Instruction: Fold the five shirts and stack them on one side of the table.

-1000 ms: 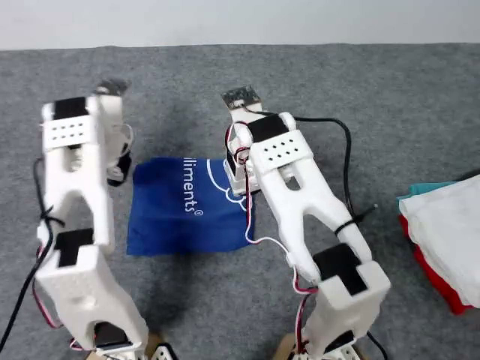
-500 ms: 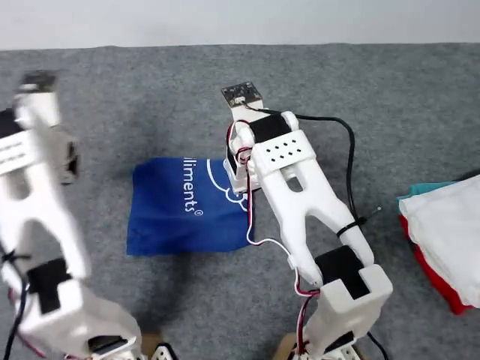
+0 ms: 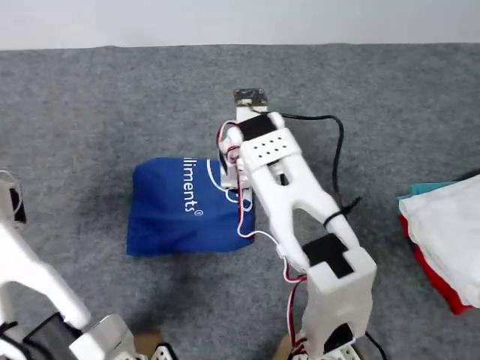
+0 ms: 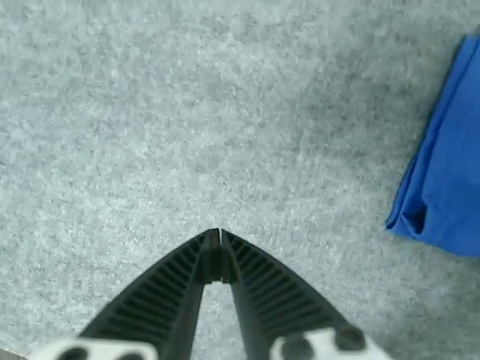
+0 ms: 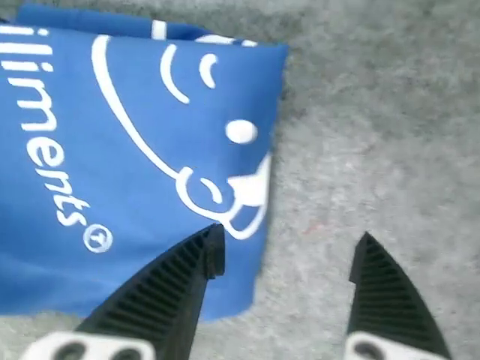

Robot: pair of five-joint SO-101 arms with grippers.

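The bench [image 3: 390, 97] is covered with a grey, felt-like cloth of fine speckled nap and meets a pale wall at its far side. A folded blue shirt [image 3: 176, 206] with white print lies flat on it, left of the middle, its edges roughly square to the bench. Well apart from it, at the right edge, a stack of folded shirts [image 3: 450, 225] rests on the grey cloth: a white one on top, a teal edge showing at the far side, and a red one lowest, against the surface
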